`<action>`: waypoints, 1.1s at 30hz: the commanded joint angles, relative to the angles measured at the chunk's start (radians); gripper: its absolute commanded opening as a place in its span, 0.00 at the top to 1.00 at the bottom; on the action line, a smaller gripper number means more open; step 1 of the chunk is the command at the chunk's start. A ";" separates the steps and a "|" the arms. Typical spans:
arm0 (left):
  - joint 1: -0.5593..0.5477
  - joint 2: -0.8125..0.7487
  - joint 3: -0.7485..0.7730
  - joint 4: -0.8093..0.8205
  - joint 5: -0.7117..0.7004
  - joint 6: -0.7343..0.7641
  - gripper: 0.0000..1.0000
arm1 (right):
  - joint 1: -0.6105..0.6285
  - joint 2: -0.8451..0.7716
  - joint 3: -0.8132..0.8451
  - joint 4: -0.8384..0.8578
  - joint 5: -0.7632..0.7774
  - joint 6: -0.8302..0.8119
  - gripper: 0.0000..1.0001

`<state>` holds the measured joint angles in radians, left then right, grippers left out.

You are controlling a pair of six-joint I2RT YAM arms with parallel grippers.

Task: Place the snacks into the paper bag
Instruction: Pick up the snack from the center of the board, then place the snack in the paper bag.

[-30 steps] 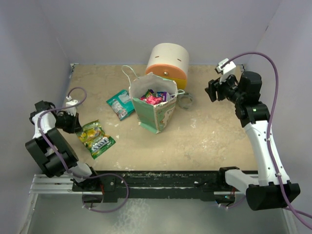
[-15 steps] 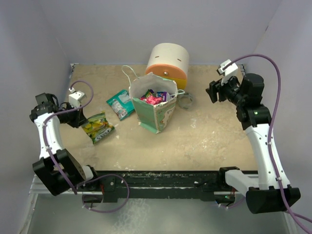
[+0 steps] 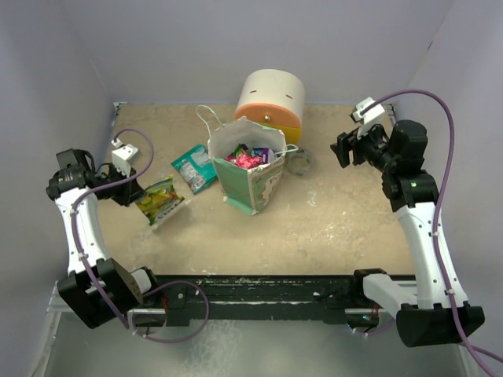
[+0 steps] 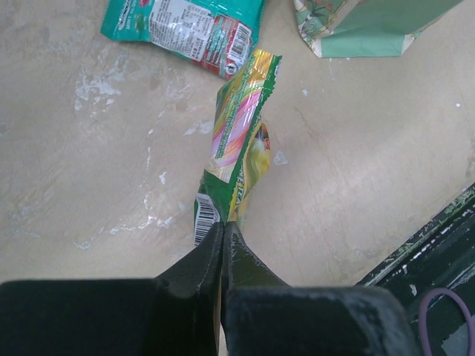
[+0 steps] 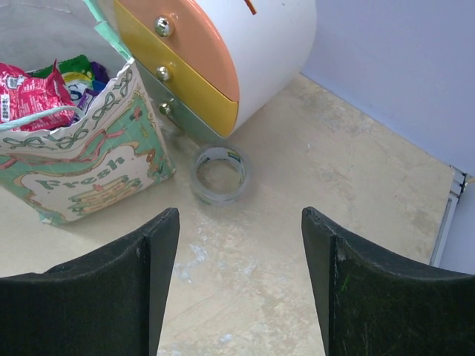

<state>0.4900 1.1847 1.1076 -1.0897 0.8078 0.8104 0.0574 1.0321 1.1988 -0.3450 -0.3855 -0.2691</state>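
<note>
While the left gripper keeps its fingers pinched together on the barcode end of the yellow-green snack packet, that packet stands tipped up by one end, left of the paper bag; whether its far end touches the tabletop I cannot tell. The teal packet lies flat closer to the bag's left side. The bag stands upright and open, with pink, purple and green packets inside (most of the job looks done, with these two left). The right gripper hangs well right of the bag, fingers wide apart and empty, above a clear tape ring by the round drawer unit. A second ago the yellow-green packet lay flat farther from the bag; it has since been raised and carried nearer, while the right arm barely shifted
</note>
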 commanded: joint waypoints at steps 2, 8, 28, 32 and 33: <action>-0.014 -0.050 0.069 -0.022 0.083 -0.013 1.00 | -0.007 -0.025 0.001 0.044 -0.026 0.009 0.30; -0.021 -0.069 0.125 -0.063 0.113 -0.025 1.00 | -0.010 -0.027 0.002 0.040 -0.030 0.008 0.29; -0.110 -0.031 0.525 -0.109 0.195 -0.279 1.00 | -0.022 -0.050 -0.029 0.057 -0.042 0.013 0.25; -0.152 -0.002 0.619 -0.072 0.198 -0.356 1.00 | -0.026 -0.056 -0.039 0.058 -0.038 0.013 0.25; -0.163 0.006 0.639 -0.062 0.200 -0.374 1.00 | -0.028 -0.060 -0.044 0.058 -0.036 0.013 0.24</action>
<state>0.3637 1.1687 1.6466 -1.2213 0.9401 0.5419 0.0383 1.0042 1.1671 -0.3340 -0.4110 -0.2687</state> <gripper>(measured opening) 0.004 0.751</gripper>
